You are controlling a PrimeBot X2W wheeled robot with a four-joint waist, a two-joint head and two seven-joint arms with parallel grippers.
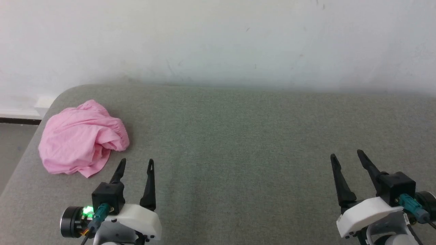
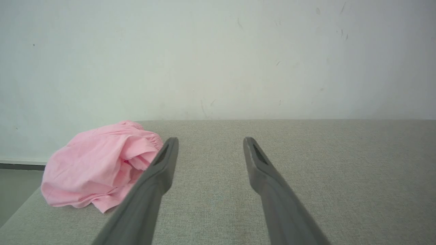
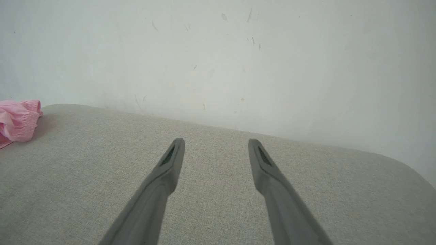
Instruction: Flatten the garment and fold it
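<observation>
The garment is a crumpled heap of light pink cloth at the far left of the grey table, close to its rounded corner. Its gathered waistband shows at the heap's right side in the left wrist view. My left gripper is open and empty, just right of and nearer than the heap, not touching it; its fingers frame bare table. At the lower right my right gripper is open and empty, far from the cloth. In the right wrist view the garment peeks in at the left edge.
The grey fabric table runs across the whole head view, with a white wall right behind it. Its left edge drops to the floor beside the garment. A rounded right corner appears in the right wrist view.
</observation>
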